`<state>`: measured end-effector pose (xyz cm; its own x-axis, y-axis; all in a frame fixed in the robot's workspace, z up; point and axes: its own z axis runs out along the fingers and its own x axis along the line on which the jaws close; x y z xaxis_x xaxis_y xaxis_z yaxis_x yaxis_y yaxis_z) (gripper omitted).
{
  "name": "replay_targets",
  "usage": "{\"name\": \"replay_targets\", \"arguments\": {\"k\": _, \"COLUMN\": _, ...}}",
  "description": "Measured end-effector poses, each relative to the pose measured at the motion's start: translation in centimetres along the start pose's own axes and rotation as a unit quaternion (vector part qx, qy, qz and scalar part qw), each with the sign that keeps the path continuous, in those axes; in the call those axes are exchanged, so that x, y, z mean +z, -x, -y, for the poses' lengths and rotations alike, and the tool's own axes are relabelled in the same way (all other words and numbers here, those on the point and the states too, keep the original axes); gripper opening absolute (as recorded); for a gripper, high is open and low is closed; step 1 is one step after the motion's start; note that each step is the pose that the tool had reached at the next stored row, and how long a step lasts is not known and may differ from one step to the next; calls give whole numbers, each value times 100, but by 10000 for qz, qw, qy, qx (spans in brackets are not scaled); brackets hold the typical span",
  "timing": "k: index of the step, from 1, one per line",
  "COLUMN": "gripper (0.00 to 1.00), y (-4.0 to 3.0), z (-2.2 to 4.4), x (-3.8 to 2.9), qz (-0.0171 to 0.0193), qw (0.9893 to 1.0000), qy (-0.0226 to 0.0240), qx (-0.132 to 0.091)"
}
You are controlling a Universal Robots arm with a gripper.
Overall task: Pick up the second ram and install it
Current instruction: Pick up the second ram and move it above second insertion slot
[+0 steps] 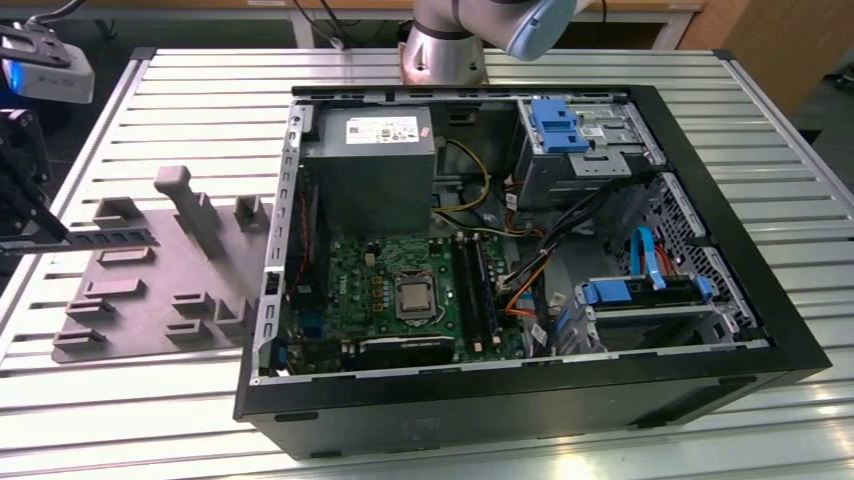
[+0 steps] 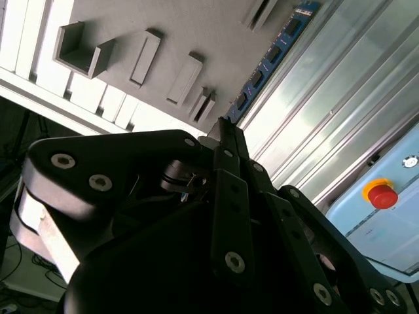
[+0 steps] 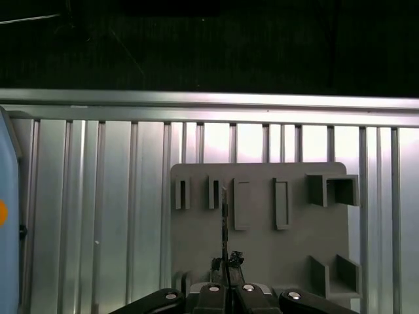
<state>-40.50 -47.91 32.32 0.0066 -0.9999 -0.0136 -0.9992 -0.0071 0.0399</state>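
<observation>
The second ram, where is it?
The second ram is at the exterior view's left, held in the fingers over the grey fixture plate, outside the computer case.

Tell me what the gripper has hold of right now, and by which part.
The gripper is shut on the second ram, pinching it near the middle; the stick juts out free on both sides of it.

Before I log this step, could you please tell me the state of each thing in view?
Gripper: shut on the second ram.
Second ram: gripped near the middle, on edge, over the fixture plate.
Fixture plate: flat on the table.
Computer case: on its side, open.
Processor: bare, uncovered.
</observation>
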Motion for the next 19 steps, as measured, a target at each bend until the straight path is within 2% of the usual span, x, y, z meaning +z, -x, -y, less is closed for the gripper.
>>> {"name": "replay_targets", "arguments": {"k": 19, "gripper": 12, "y": 1, "z": -3, "x": -79, "qz": 1, "qw": 10000, "qy": 0, "qx": 0}}
